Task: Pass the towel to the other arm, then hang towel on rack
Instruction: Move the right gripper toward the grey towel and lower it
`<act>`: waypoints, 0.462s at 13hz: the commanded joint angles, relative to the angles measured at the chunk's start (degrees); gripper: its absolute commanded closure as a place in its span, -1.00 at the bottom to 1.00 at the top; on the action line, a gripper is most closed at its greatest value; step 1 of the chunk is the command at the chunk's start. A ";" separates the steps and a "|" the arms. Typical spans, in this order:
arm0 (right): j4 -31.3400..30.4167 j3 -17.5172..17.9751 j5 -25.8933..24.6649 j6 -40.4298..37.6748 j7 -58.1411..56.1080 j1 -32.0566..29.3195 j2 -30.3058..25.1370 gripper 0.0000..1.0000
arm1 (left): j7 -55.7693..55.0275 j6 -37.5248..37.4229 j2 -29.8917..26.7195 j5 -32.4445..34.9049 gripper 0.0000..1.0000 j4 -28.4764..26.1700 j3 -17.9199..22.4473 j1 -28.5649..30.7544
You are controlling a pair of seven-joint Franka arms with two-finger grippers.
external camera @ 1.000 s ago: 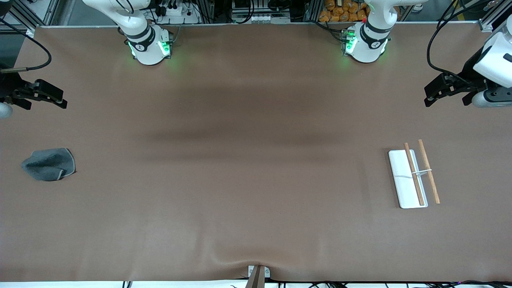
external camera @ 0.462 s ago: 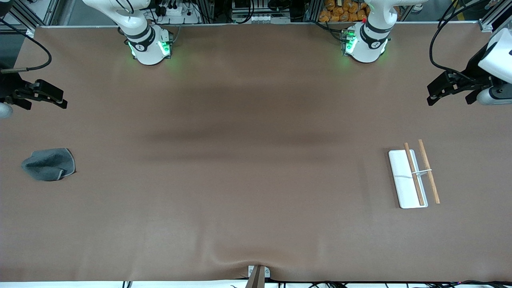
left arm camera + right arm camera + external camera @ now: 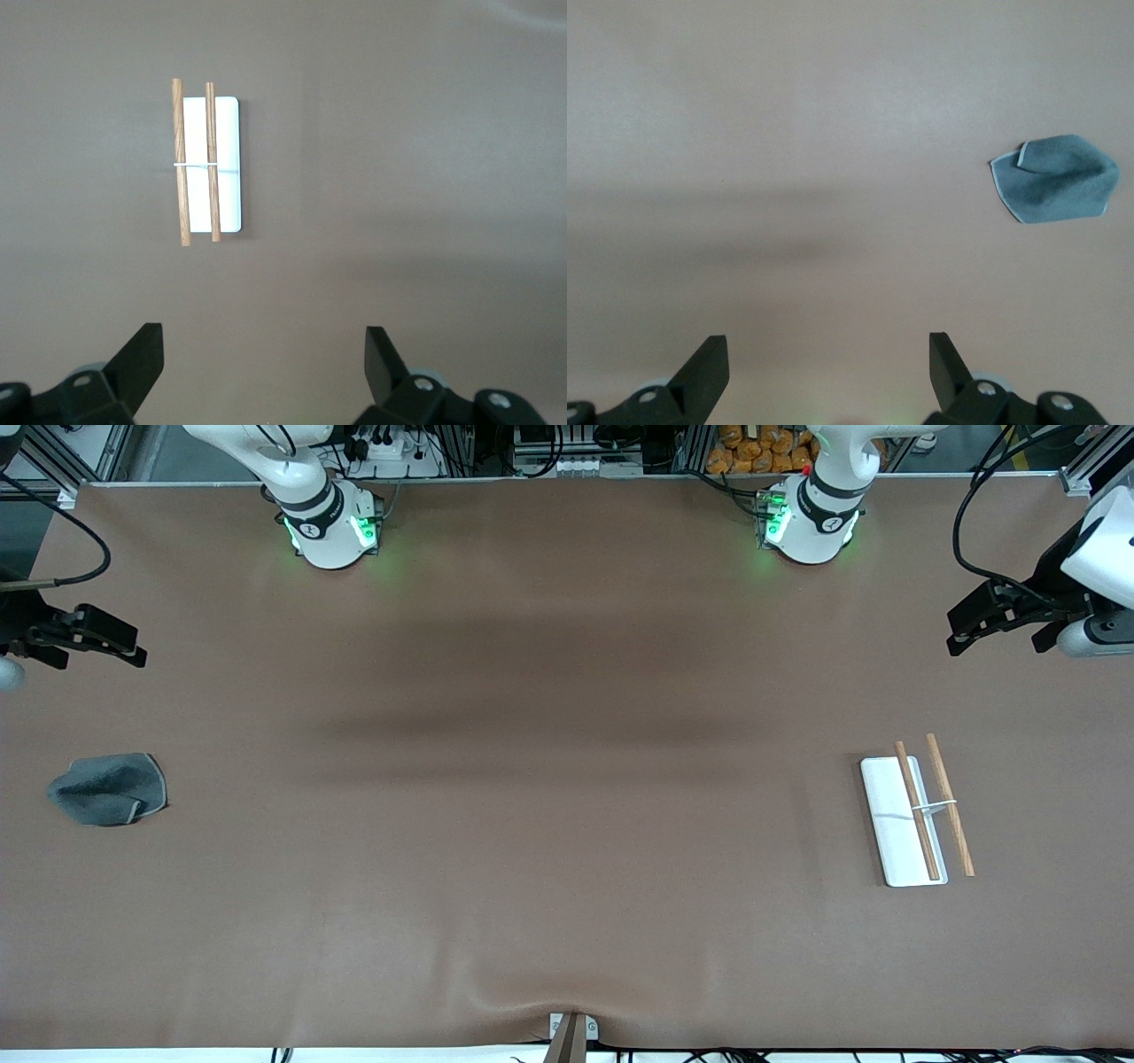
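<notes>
The towel point(image 3: 108, 788), a crumpled teal-blue cloth, lies on the brown table at the right arm's end; it also shows in the right wrist view point(image 3: 1056, 178). The rack point(image 3: 917, 810), a white flat base with two wooden rods and a thin white crossbar, lies at the left arm's end and shows in the left wrist view point(image 3: 206, 162). My right gripper point(image 3: 137, 648) is open and empty, up in the air over bare table beside the towel. My left gripper point(image 3: 955, 640) is open and empty, up in the air over bare table beside the rack.
The brown mat point(image 3: 567, 779) covers the whole table. The two arm bases point(image 3: 332, 527) point(image 3: 808, 522) stand along its edge farthest from the front camera. A small clamp point(image 3: 571, 1032) sits at the mat's nearest edge.
The left arm has barely shifted. The right gripper has barely shifted. The towel and the rack have not moved.
</notes>
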 commanded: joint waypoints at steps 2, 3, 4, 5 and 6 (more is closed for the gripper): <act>0.69 0.04 0.35 -2.07 -4.12 -3.69 2.85 -1.00 | 0.14 -1.07 0.46 0.05 -1.00 0.67 -0.48 -0.03; 0.69 0.04 0.35 -2.43 -6.67 -5.26 3.46 -1.00 | 0.14 -1.07 0.37 0.05 -1.00 0.58 -0.48 -0.03; 0.69 0.04 0.44 -2.43 -9.40 -6.67 4.51 -1.00 | 0.31 -1.07 0.37 0.05 -1.00 0.49 -0.57 -0.03; 0.69 0.04 0.53 -2.52 -11.68 -7.90 4.86 -1.00 | 0.49 -1.60 0.37 0.05 -1.00 0.31 -0.57 0.05; 0.69 0.04 0.44 -2.52 -13.10 -8.96 5.48 -1.00 | 0.58 -1.60 0.37 0.05 -1.00 0.23 -0.57 0.05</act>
